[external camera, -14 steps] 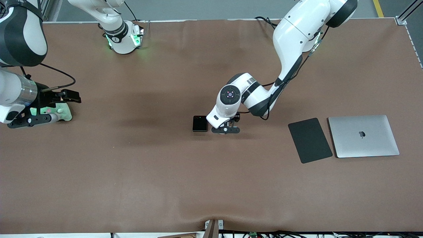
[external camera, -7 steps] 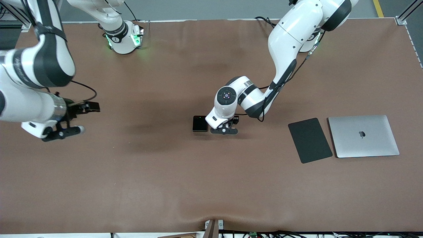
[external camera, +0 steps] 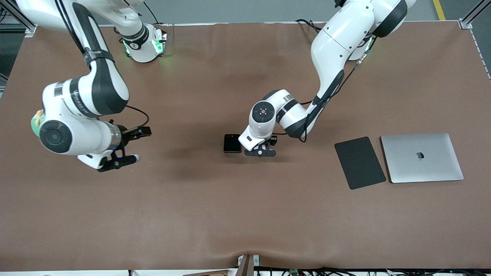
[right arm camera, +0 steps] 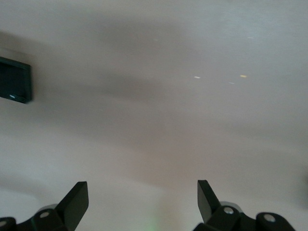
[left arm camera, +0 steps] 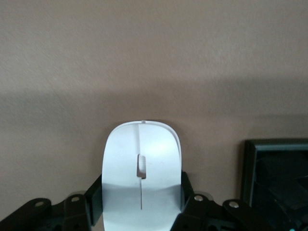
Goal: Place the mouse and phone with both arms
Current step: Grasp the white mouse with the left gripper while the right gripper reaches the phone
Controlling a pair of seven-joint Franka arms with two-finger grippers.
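The left tool [external camera: 260, 152] had just pinched in on the mouse [left arm camera: 142, 168] — a second earlier its jaws stood wider, and now they were squeezed snug against the white shell's two flanks, low down at the middle of the counter [external camera: 245, 214]. From the wrist you could see the mouse clamped square between the black fingers [left arm camera: 187, 192], its base apparently on the brown surface, not yet lifted as far as one could judge. The phone [external camera: 232, 143] lay flat just beside it, toward the right arm's end of the counter, untouched. Meanwhile the right arm had swung in a long way from its own end: its tool [external camera: 119, 161], jaws spread wide and carrying nothing, hung over bare counter roughly midway between that end and the phone, which showed at the rim of its wrist view. So the picture was plain enough: mouse secured, phone next in line. The dark mat [external camera: 359, 162] and the closed laptop [external camera: 422, 157] waited side by side toward the left arm's end, the likely drop zone for the mouse.
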